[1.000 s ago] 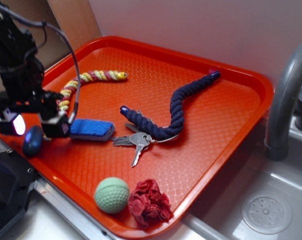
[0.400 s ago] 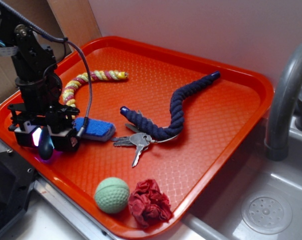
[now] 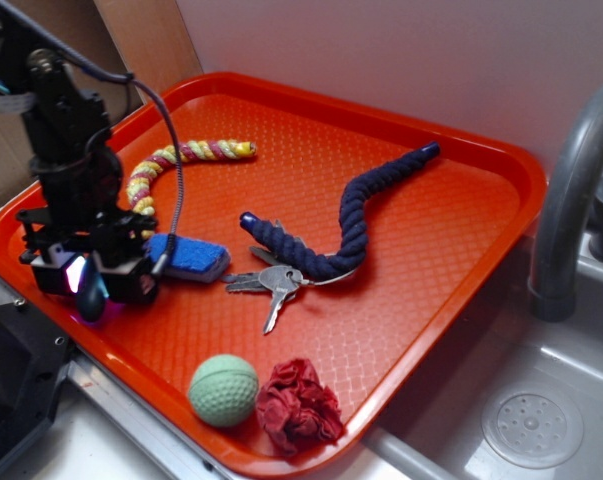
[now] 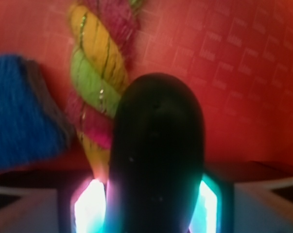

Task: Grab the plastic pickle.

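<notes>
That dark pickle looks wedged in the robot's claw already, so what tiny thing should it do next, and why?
Probably lift straight up a little. In the wrist view the plastic pickle fills the space between the glowing fingers, so the end effector seems shut on it. It sits low over the orange tray, close beside the blue sponge and striped rope; rising should clear both.

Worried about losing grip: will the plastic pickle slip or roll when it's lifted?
The plastic pickle looks smooth and glossy, so probably slippery. Its rounded oval shape would likely roll if dropped on the tray. It seems rigid between the gripper fingers.
</notes>
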Action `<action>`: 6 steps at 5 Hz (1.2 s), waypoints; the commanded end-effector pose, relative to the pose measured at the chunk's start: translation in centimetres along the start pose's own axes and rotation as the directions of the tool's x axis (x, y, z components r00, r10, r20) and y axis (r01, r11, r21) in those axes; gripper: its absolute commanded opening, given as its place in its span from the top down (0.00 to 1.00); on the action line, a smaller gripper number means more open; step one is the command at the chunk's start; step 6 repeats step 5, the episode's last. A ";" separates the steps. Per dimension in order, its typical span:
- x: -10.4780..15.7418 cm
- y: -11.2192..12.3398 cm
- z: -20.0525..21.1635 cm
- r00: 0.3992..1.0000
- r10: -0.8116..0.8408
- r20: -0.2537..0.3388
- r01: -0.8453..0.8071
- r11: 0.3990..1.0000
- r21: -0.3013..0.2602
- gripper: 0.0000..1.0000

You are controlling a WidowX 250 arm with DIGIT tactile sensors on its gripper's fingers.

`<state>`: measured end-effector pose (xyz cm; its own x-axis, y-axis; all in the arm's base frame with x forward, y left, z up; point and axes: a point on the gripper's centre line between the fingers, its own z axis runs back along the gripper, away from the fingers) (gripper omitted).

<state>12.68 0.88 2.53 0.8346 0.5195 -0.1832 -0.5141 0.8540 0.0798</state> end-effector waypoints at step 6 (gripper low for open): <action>5.2 -4.1 18.5 0.929 -0.134 0.345 0.110 0.990 0.088 1.00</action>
